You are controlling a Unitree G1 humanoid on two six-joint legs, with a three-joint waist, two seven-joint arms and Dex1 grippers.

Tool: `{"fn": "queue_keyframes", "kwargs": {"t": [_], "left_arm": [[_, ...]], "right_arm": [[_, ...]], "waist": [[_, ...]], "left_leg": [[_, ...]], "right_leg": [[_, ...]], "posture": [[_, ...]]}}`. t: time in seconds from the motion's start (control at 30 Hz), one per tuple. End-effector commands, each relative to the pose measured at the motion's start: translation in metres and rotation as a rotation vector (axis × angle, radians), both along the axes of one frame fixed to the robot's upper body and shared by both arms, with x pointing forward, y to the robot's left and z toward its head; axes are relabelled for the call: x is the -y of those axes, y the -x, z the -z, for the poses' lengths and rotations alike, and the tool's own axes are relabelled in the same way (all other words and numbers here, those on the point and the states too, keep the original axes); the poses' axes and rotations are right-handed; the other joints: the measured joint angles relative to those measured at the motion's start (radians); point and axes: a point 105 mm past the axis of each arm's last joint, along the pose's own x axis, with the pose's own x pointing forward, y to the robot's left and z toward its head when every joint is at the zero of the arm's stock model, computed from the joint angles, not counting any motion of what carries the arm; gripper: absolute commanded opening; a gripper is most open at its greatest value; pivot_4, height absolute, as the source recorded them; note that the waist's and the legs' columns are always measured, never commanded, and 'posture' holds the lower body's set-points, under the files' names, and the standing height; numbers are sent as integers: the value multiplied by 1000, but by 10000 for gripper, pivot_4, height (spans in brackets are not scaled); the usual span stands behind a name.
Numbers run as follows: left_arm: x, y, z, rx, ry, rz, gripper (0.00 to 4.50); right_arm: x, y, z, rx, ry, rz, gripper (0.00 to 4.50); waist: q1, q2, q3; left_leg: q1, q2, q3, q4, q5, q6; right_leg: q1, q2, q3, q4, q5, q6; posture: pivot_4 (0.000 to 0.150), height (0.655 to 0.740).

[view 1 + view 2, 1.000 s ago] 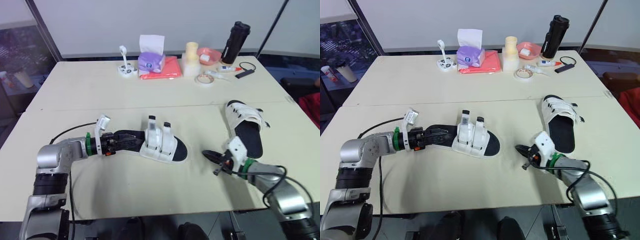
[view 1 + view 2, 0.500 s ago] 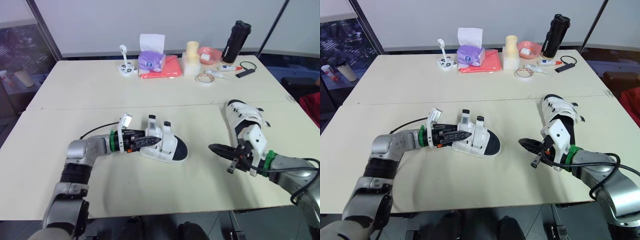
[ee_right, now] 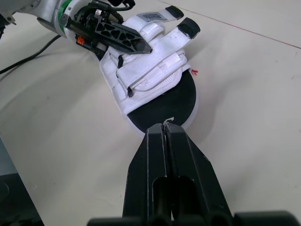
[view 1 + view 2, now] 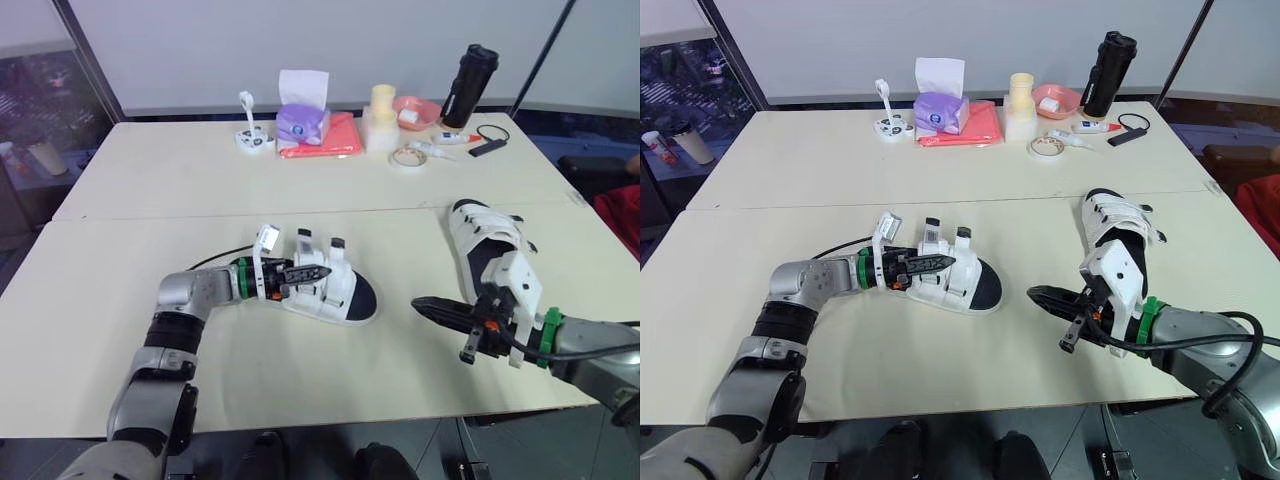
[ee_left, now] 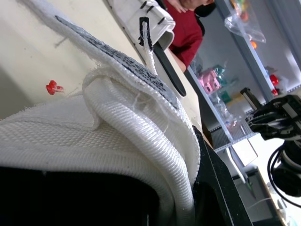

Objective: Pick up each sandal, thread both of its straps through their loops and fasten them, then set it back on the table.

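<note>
A white sandal [image 4: 335, 292] with a black sole lies at the middle of the table, both strap ends [image 4: 304, 240] standing up loose. My left gripper [image 4: 306, 272] reaches in from the left. Its fingers [image 3: 123, 37] are pressed together on the sandal's white webbing strap [image 5: 122, 136] at the middle of the upper. My right gripper [image 4: 428, 305] hovers low over the table to the right of this sandal, shut and empty, pointing at its toe [image 3: 165, 126]. A second white sandal [image 4: 488, 248] lies at the right, behind my right wrist.
Along the far edge stand a purple tissue box [image 4: 303, 122], a red folder [image 4: 330, 138], a tape roll [image 4: 407, 158], a pink bowl [image 4: 416, 106] and a black bottle [image 4: 470, 70]. A person in red [image 5: 186, 23] sits beyond the table.
My left gripper slid right from the sandal's heel onto its upper and went from open to closed on the strap. My right gripper shifted a little right and stayed shut.
</note>
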Motion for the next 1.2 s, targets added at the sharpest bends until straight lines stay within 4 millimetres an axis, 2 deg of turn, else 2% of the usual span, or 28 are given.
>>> {"fn": "queue_keyframes", "kwargs": {"t": [0.03,0.1,0.23,0.33,0.4,0.6,0.73,0.9,1.0,1.07,1.13,1.2], "left_arm": [[23,-23,-50,85,172,-124,169],[34,-45,-67,110,234,-291,169],[42,-80,-85,64,332,-608,169],[38,-100,-79,7,334,-926,169],[42,-101,-75,-6,335,-1016,169],[64,-94,-34,-178,319,-1146,169],[62,-96,-20,-211,275,-1155,17067],[57,-98,-17,-200,221,-1158,43591],[57,-97,-21,-176,154,-1110,44433],[49,-93,-34,-99,110,-1049,44433],[38,-83,-44,5,25,-981,44433],[30,-65,-47,135,-127,-839,44433]], "right_arm": [[6,-10,-4,50,6,31,0],[7,-17,-1,54,7,48,0],[2,-23,3,52,1,28,0],[0,-28,5,53,10,15,0],[-1,-30,5,55,17,12,0],[-3,-28,9,43,20,4,0],[-3,-27,9,38,21,5,0],[-3,-26,11,33,28,8,0],[-4,-25,12,29,29,6,0],[-4,-25,14,26,29,6,0],[-3,-25,16,20,29,7,0],[-2,-26,18,13,28,5,0]], "waist": [[5,-1,1],[7,-2,1],[-2,-2,1],[-9,-2,1],[-12,-2,1],[12,-2,1],[30,-2,1],[25,-1,0],[26,-1,0],[23,-1,0],[13,-1,0],[-2,-1,0]], "left_leg": [[0,0,0,1,0,0],[-2,0,-1,5,0,0],[-4,-1,-1,9,-1,2],[-2,0,0,8,-1,2],[-2,0,1,7,-1,2],[-4,-1,1,10,-1,1],[-4,-2,1,14,-1,1],[-2,-2,1,15,-1,2],[-1,-2,1,15,-1,2],[-2,-2,0,16,-1,2],[-2,-2,0,15,0,0],[-2,-2,1,15,1,-2]], "right_leg": [[0,0,0,0,0,0],[0,0,-1,2,0,0],[0,0,-1,2,1,2],[-1,0,0,3,1,2],[-2,0,1,3,1,2],[-2,0,1,4,1,2],[0,0,1,4,2,4],[2,0,1,5,3,5],[2,0,1,7,3,5],[1,0,1,8,3,5],[1,0,2,8,3,5],[-1,0,3,10,2,5]], "posture": [[1500,7400],[1500,7400],[1500,7400],[1500,7400],[1500,7400],[1500,7400],[1500,7400],[1500,7400],[1500,7400],[1500,7400],[1500,7400],[1500,7400]]}}
